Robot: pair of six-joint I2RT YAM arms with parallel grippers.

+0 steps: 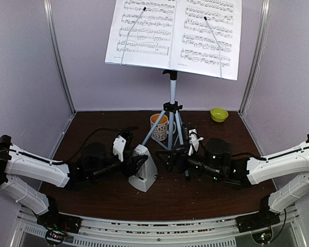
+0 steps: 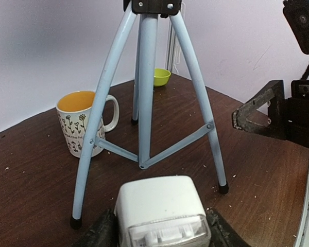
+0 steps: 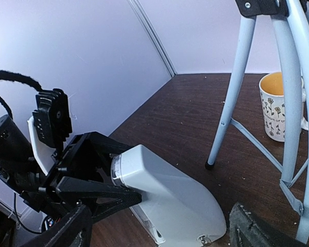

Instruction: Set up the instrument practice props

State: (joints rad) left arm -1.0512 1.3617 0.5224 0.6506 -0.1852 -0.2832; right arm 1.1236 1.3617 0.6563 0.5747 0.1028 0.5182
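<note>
Top view, stand: your pale grey-blue folding-tripod metal music stand [image 1: 172, 95] is standing upright at the back middle of the dark wooden bench [image 1: 206, 203].
Top view, pages: two white printed sheet-music pages [image 1: 144, 31] are resting side by side on the stand's desk, each under a thin wire arm.
Top view, metronome: the small white pyramid metronome [image 1: 143, 174] is sitting just in front of the tripod's feet, between your two arms.
Top view, left gripper: your left gripper [image 1: 138, 163] is clamping its fingers on the metronome's upper part.
Top view, right gripper: your right gripper [image 1: 164, 159] is hovering just beside the metronome with its fingers spread, touching nothing.
Top view, other items: a patterned mug with orange inside [image 1: 158, 126] is standing just beside the tripod legs, and a small green bowl [image 1: 219, 114] is sitting near the back right corner.
Left wrist, metronome: it [image 2: 162, 211] is filling the bottom middle, with your dark fingers [image 2: 102, 234] pressing on either side.
Left wrist, tripod: its rubber feet are resting on the bench just beyond the metronome.
Right wrist, metronome: it [image 3: 170, 198] is appearing tilted, with the left fingers gripping its narrow top end.
Right wrist, own fingers: they [image 3: 67, 231] are standing wide apart, clear of the metronome.
</note>
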